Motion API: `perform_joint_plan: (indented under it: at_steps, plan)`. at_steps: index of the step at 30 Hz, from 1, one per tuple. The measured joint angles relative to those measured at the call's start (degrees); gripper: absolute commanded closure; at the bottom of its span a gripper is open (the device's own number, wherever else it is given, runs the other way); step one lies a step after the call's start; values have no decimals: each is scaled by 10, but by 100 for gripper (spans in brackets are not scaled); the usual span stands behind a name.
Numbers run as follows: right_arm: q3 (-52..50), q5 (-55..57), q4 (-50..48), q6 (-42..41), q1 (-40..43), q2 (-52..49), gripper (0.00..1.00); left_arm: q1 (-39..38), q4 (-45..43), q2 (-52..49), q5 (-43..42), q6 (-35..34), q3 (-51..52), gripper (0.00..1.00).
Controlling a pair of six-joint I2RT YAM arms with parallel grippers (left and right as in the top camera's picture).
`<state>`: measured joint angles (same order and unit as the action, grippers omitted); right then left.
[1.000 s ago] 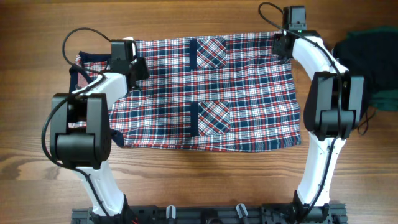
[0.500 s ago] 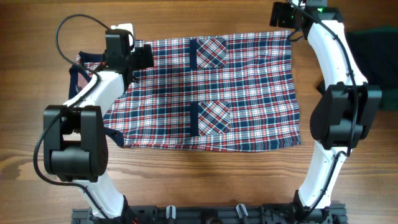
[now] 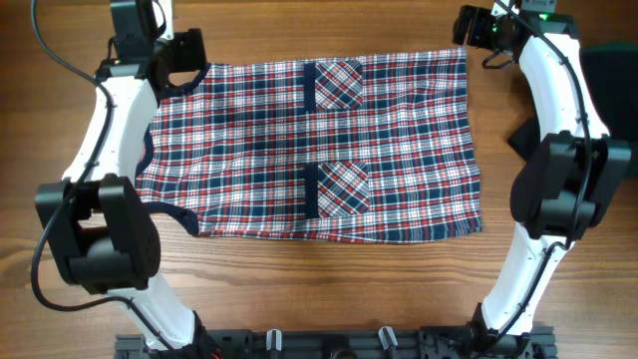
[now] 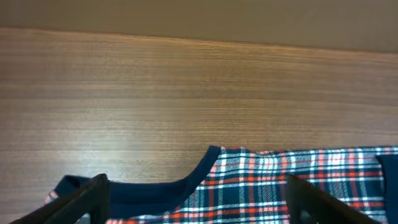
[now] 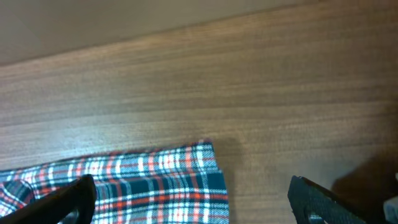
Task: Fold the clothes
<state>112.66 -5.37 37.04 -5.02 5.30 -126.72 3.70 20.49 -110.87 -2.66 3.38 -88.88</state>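
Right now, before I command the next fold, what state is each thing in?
plaid shirt: spread flat on the table, two pockets face up, gripped by nothing.
left gripper: open, over the shirt's far collar-side corner, holding nothing.
right gripper: open, over the shirt's other far corner, holding nothing.
dark garment: off to the right, partly out of frame; folded or not, cannot tell.

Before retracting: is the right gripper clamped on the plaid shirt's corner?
No, the right gripper stands wide open, and the plaid shirt lies flat on the table.
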Motion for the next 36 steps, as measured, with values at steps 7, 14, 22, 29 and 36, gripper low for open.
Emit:
perform_joint_plan:
  at_steps: [7,14,22,29,36]
  plan:
    - [0,-24,-35,0,0,-12,0,0,-34,-37,-27,0,0,9]
    - [0,-57,-73,0,0,-50,0,0,-102,-111,-33,3,0,13]
    - [0,-63,-91,0,0,-77,0,0,-135,-158,-33,3,0,12]
    - [0,-70,-89,0,-3,-94,1,0,-144,-167,-33,3,0,14]
    - [0,-73,-81,-1,-7,-102,0,0,-156,-191,-33,3,0,15]
